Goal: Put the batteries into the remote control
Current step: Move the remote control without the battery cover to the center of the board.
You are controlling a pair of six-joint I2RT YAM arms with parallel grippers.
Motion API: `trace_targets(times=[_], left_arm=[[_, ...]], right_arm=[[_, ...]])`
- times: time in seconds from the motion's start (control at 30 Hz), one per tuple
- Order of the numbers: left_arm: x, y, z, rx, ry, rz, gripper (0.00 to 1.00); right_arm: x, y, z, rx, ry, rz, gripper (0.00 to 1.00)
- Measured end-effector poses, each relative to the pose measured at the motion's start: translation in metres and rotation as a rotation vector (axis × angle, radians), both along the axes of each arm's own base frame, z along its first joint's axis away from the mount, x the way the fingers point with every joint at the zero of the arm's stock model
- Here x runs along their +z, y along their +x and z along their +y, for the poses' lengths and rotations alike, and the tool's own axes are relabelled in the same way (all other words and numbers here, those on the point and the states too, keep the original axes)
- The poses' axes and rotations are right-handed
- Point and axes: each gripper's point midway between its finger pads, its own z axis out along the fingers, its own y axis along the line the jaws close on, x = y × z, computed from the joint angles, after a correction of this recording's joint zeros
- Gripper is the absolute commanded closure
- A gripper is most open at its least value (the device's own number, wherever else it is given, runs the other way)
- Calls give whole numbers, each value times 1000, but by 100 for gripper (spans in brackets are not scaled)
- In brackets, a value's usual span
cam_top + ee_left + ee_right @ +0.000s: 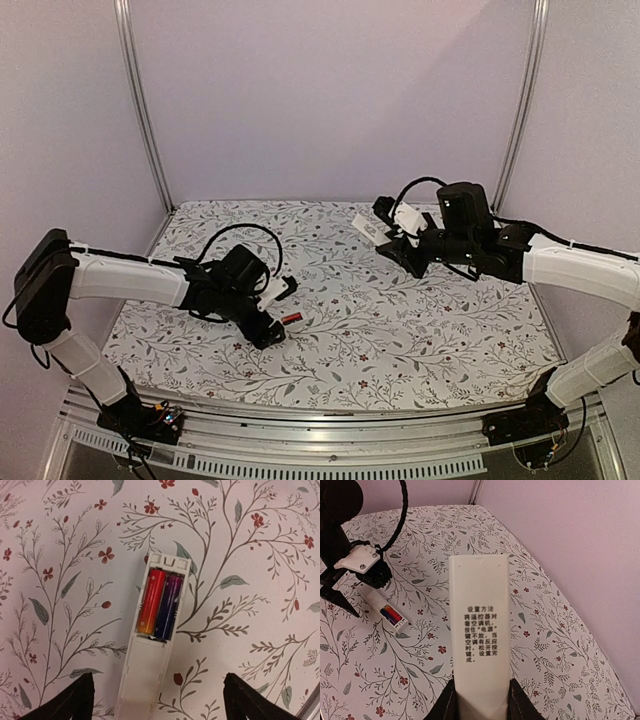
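1. The remote (145, 680) is laid flat on the floral cloth (260, 580), with its compartment uncovered.
2. Two batteries (159, 605) are seated side by side in that compartment.
3. The left gripper (158, 690) is spread wide, one finger at each side of the remote.
4. The cover (479, 630) is pinched at one end by the right gripper (482, 707), well apart from the remote.

Light is even and diffuse, faintly pink in all views. Soft, weak shadows lie on the tablecloth (400, 340). Batteries (159, 602) show mild sheen, in sharp focus. Cover strip (479, 630) print legible. Top view grainy, rails (142, 100) bowed.
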Motion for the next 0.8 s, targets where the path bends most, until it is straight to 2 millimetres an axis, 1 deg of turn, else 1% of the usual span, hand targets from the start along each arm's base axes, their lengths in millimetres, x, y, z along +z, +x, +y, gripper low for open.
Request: trace_targets(times=[0.1, 0.23, 0.33, 0.4, 0.6, 0.77, 0.8], left_arm=[[-7, -5, 3, -29, 10, 7, 14], [-16, -5, 3, -47, 27, 8, 21], [-27, -5, 4, -67, 54, 11, 29], [-31, -4, 6, -75, 64, 9, 36], [-34, 3, 5, -95, 59, -11, 55], [-35, 1, 1, -123, 39, -12, 66], [-35, 0, 0, -135, 33, -11, 66]], right_arm=[[2, 0, 1, 4, 6, -4, 84], [2, -1, 2, 9, 8, -2, 84], [2, -2, 3, 19, 12, 1, 84], [2, -3, 3, 23, 14, 3, 84], [0, -4, 4, 28, 13, 7, 84], [0, -5, 5, 36, 16, 10, 84], [1, -5, 5, 38, 17, 10, 84]])
